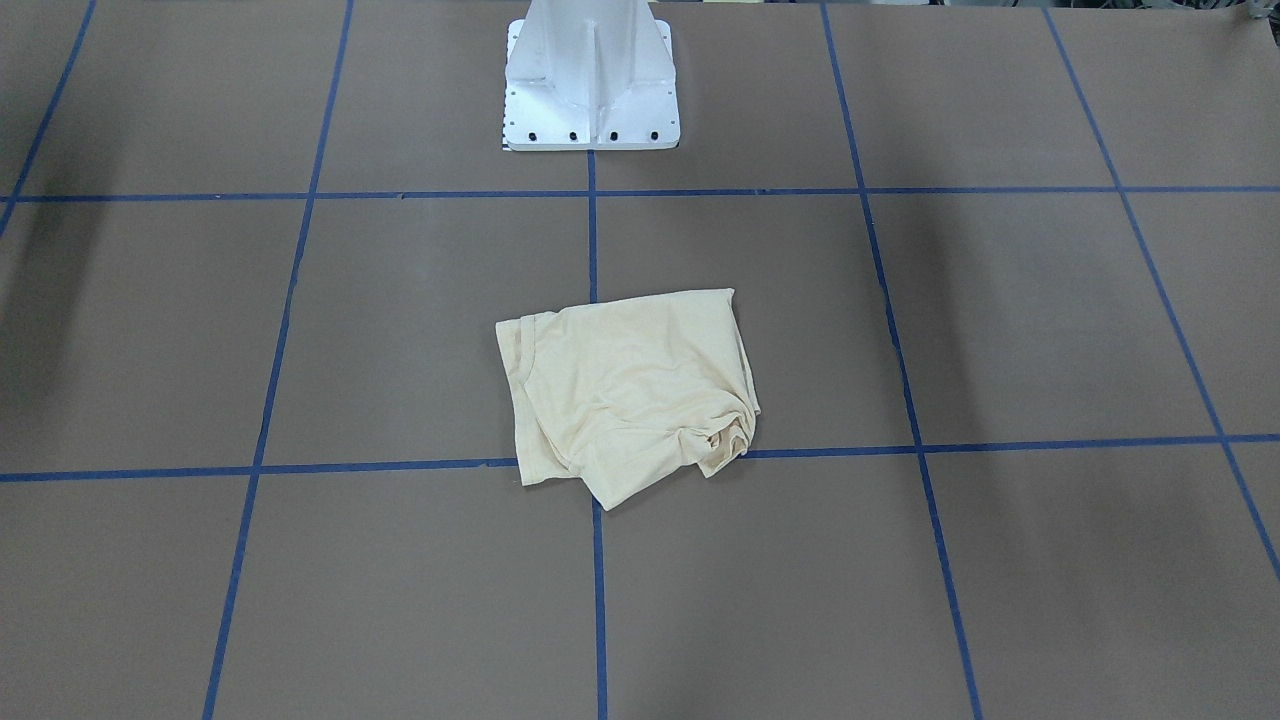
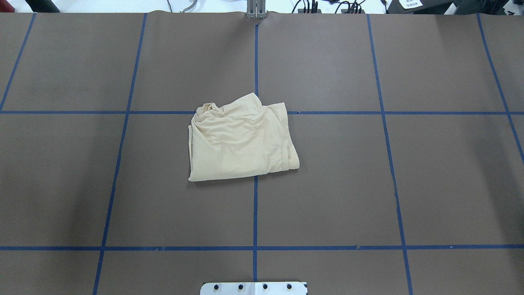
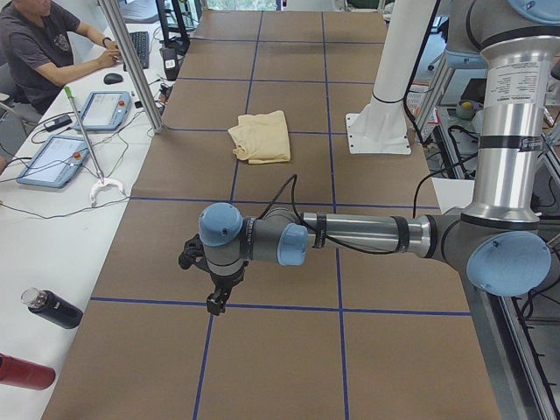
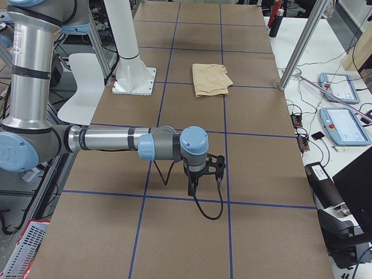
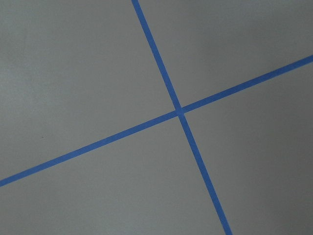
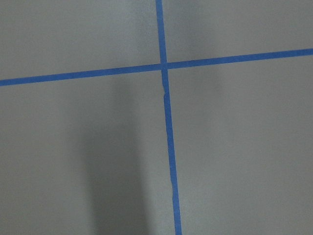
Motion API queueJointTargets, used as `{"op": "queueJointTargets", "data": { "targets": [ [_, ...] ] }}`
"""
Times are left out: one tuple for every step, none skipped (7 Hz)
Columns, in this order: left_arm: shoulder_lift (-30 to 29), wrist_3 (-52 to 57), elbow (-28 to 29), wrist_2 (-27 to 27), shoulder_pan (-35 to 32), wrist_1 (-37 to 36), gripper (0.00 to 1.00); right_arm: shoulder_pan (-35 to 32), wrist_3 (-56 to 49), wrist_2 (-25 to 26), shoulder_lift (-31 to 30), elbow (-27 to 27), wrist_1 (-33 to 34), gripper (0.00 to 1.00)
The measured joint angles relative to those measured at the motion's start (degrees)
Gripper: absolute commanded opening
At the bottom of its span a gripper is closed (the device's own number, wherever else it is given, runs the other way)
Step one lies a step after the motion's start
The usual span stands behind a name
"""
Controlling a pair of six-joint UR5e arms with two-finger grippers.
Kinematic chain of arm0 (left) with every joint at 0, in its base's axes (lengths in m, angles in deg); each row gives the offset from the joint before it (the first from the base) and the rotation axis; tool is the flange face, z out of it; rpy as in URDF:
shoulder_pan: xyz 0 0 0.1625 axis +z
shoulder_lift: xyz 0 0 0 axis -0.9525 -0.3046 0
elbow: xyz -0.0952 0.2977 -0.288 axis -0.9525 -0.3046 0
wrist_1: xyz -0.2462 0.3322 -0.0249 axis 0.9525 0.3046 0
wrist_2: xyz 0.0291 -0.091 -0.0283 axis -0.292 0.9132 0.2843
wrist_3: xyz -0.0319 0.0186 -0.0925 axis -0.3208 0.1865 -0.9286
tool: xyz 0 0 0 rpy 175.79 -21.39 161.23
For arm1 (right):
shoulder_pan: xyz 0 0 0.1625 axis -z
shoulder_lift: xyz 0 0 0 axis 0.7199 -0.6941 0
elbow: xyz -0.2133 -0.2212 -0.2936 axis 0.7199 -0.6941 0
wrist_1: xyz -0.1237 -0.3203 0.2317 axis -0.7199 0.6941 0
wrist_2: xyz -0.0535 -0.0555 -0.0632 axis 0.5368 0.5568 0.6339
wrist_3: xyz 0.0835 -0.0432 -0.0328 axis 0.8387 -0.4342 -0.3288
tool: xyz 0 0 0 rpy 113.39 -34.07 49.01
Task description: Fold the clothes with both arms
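The left arm [image 3: 350,234] stretches across the lower middle of the left-side view, its left pincer [image 3: 214,304] hanging over the bench [image 2: 368,184]. The right arm [image 4: 110,141] and right pincer [image 4: 193,187] mirror it in the right-side view. Both pincers are fully open. The T-shirt [image 2: 241,141] lies mid-frame overhead, a compact folded bundle with one bunched corner. Folding looks nearly done; perhaps that corner needs smoothing.

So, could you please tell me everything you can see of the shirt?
The shirt is pale cream-yellow and thin, folded into a rough, wrinkled rectangle. It lies on the brown table, over a crossing of blue tape lines. Its far left corner is bunched; a hemmed edge runs along the right. Nothing else touches it.
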Motion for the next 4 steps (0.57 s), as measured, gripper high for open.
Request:
{"op": "queueJointTargets", "data": {
  "targets": [
    [0.01,-3.1,-0.16,0.04,0.0,-0.05,1.0,0.0,0.01,0.04,-0.05,-0.1,0.0,1.0],
    [0.03,-7.42,-0.53,0.05,0.0,-0.06,1.0,-0.01,0.02,0.05,-0.06,-0.14,0.0,1.0],
    [0.03,-9.89,-0.79,0.0,0.0,-0.05,1.0,-0.03,0.02,0.06,-0.05,-0.17,0.0,1.0],
    [0.03,-10.87,-0.75,-0.03,0.0,-0.05,1.0,-0.02,0.02,0.06,-0.03,-0.16,0.0,1.0]
  ]
}}
